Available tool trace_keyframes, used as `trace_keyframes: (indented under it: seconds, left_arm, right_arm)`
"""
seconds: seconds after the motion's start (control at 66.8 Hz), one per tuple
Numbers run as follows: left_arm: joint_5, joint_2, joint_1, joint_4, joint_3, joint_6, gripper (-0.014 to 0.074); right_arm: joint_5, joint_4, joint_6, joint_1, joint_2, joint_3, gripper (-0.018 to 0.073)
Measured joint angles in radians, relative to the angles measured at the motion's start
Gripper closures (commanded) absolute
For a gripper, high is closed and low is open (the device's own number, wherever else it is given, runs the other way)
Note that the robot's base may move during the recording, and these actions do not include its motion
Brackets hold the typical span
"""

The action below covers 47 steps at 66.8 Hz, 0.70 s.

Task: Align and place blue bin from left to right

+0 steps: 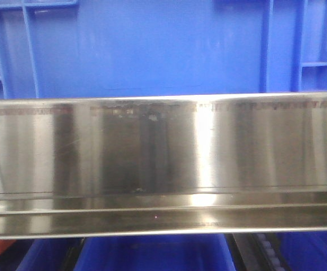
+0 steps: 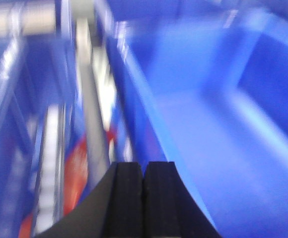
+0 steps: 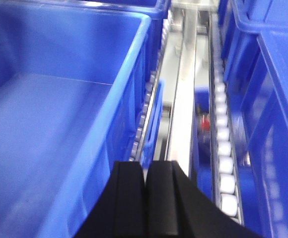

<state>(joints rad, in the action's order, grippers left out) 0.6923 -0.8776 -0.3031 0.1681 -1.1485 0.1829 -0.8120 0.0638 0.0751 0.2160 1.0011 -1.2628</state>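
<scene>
A large blue bin (image 1: 152,45) fills the top of the front view, its smooth wall behind a steel rail (image 1: 163,158); neither gripper shows there. In the blurred left wrist view my left gripper (image 2: 144,168) is shut with nothing between its black pads, just left of the rim of an empty blue bin (image 2: 208,129). In the right wrist view my right gripper (image 3: 146,168) is shut and empty, above the right rim of an empty blue bin (image 3: 59,124), with the roller lane to its right.
A white roller track (image 3: 223,144) and a steel channel (image 3: 183,94) run between the bins. More blue bins (image 3: 278,109) stand at the right and below the rail (image 1: 152,254). Something red (image 2: 74,168) lies beside the left track, and a small red item (image 3: 204,124) by the rollers.
</scene>
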Motion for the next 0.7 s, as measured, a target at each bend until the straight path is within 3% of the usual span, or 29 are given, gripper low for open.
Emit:
trace_keyframes:
  seconds: [0.18, 0.434, 0.704]
  left_arm:
    - [-0.122, 0.228, 0.0, -0.002, 0.247, 0.0, 0.0707]
    - [-0.142, 0.469, 0.002, -0.004, 0.501, 0.0, 0.0707]
    - [-0.197, 0.571, 0.002, -0.004, 0.606, 0.0, 0.0707]
  right_arm:
    - [0.191, 0.002, -0.02, 0.0, -0.187, 0.274, 0.0628]
    - [0.37, 0.002, -0.023, 0.0, -0.45, 0.611, 0.0628]
    - [0.503, 0.002, -0.023, 0.0, -0.6, 0.784, 0.0628]
